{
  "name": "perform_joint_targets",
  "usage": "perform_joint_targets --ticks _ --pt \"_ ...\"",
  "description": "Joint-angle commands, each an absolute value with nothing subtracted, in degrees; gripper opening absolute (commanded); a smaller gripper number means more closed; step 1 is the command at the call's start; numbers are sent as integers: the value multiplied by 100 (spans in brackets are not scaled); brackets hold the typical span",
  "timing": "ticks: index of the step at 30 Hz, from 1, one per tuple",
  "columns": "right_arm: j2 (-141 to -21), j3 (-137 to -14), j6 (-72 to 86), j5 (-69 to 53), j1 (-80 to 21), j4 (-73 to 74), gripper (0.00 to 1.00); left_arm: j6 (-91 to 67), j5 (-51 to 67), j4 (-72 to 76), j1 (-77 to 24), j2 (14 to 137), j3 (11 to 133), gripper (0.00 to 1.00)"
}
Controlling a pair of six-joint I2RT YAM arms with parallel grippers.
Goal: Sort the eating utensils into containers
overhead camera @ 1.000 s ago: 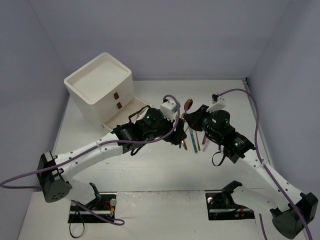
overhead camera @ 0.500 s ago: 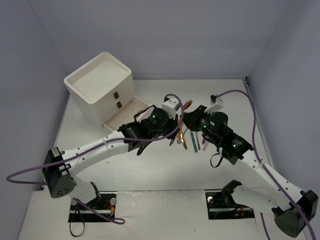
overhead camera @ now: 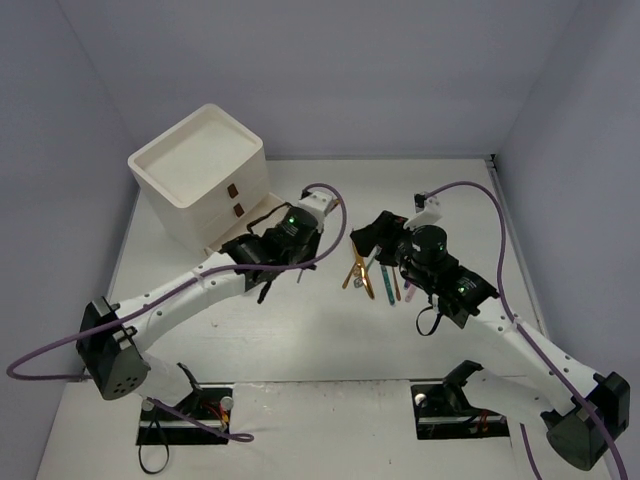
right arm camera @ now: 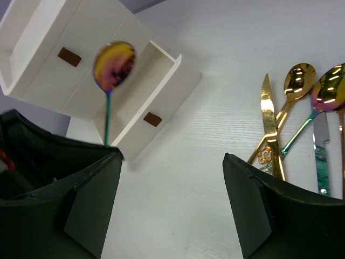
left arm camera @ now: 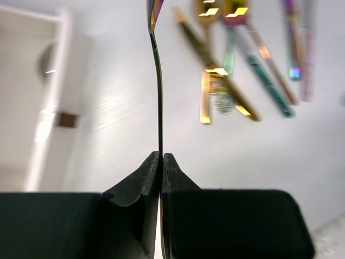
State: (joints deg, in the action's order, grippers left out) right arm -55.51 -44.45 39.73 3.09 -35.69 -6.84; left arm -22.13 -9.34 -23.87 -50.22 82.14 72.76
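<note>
Left wrist view: the left claw point(left arm camera: 161, 156) is pressed together on the thin handle of an iridescent spoon point(left arm camera: 157, 81), seen edge-on and running straight away from the fingertips, clear of the worktop point(left arm camera: 108, 135).

Right wrist view: the right claw point(right arm camera: 171, 156) stands spread with nothing between its fingers. The same spoon shows beyond its left finger, with a gold-purple bowl and a teal handle, in front of the white cabinet point(right arm camera: 48, 32). The bottom drawer point(right arm camera: 172, 100) is pulled out, and the two above it are closed.

Change over the last second, top external view: the left claw had been hovering spread over the pile beside the right claw, which was then closed. The left claw has since closed and swung left toward the cabinet, while the right claw has opened and stayed by the pile. A spoon bowl that showed just above the right claw is gone from there. This reads as a hand-over from right to left, though the spoon itself is too small to pick out from overhead.

Meaning for the task: one piece is lifted and in transit, with the open drawer its likely destination. It is not yet over the drawer. The remaining utensils point(overhead camera: 375, 275) lie fanned on the worktop between the arms, unsorted, so most of the sorting appears still to be done.
</note>
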Motion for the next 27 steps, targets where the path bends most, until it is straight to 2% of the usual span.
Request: perform_joint_targets --ticks 1,7,15,16,19,27 --pt "-5434 -4393 3678 734 -3399 -629 73 -1006 -1236 -2757 -4057 7670 7234 0" --pt "-5379 -4237 3509 908 -3231 -249 74 495 -1022 -2893 -2940 8157 7448 0" --pt "-5401 -4087 3331 912 -3149 -99 74 1549 -1173 -2896 -2450 9540 7946 1" --pt "-5419 -4088 3303 930 -3128 -79 74 1554 -1186 -2882 -2443 9627 7986 4" --pt "-5587 -4113 3244 888 -3103 -45 74 1530 -1195 -2823 -2426 9945 8120 26" --pt "-6393 -4295 2962 1094 -3082 -18 74 1214 -1300 -2804 -2383 9751 8228 48"
